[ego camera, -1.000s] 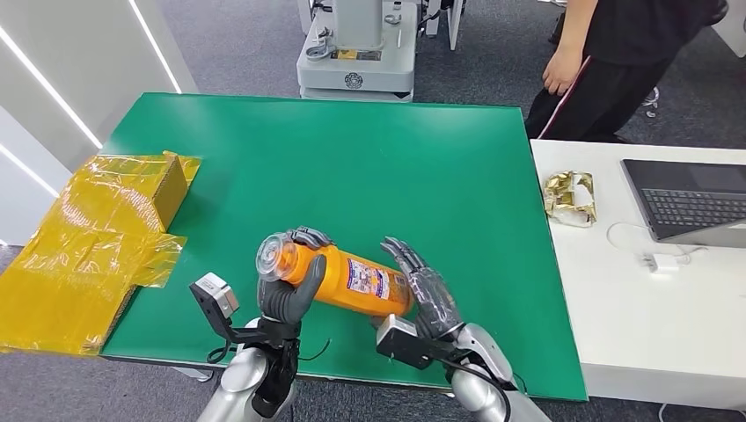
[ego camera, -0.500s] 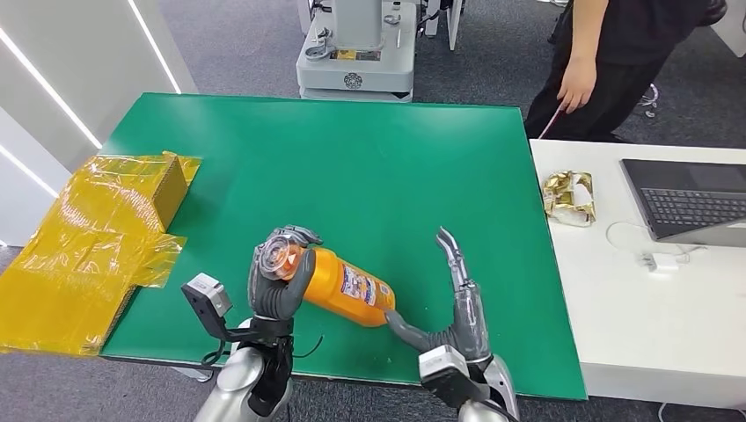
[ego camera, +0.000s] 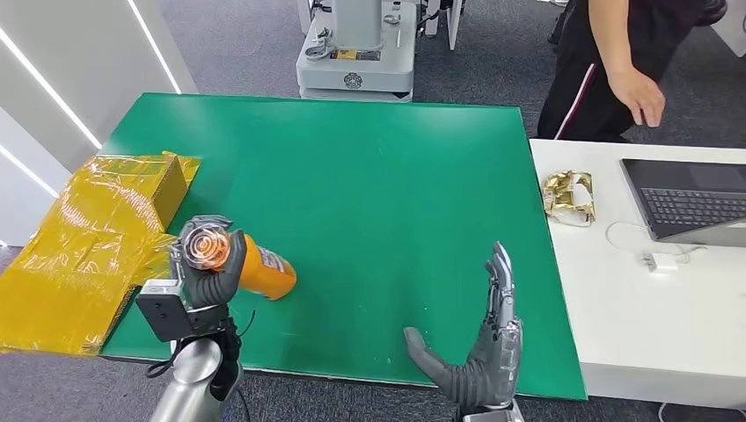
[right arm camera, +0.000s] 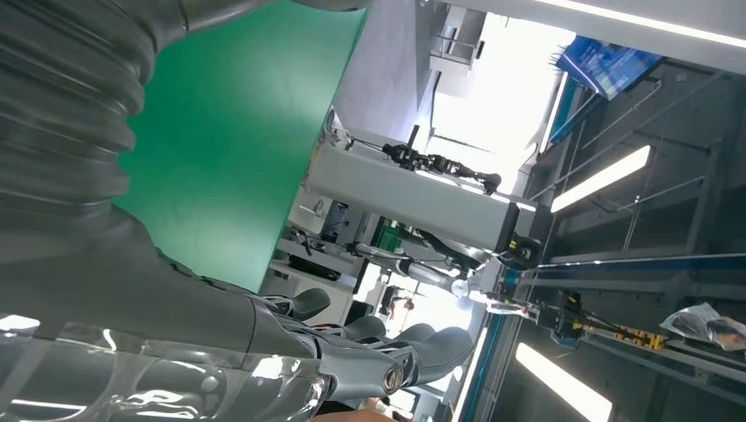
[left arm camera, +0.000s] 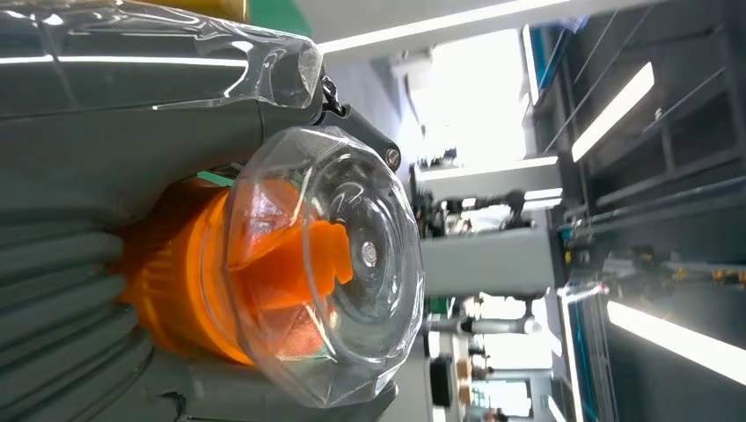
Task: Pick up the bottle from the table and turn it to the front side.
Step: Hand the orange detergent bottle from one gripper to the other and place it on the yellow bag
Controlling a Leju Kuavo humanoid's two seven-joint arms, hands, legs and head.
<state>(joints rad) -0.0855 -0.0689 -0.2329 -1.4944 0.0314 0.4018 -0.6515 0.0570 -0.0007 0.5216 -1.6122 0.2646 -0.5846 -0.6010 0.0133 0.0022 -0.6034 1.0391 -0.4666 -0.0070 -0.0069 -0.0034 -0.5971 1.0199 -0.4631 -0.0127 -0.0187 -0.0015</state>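
The left hand point(ego camera: 204, 272) grips the orange bottle point(ego camera: 251, 266) by its clear-capped end near the green table point(ego camera: 369, 176)'s front left corner, probably so its label can be turned frontward. The right hand point(ego camera: 479, 352) hovers with fingers spread, holding nothing, by the front edge.

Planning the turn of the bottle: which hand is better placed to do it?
Probably the left. The left hand already grips the orange bottle at its clear cap end, while the right hand hangs open, apart from it, near the table's front edge.

High head view, close wrist views.
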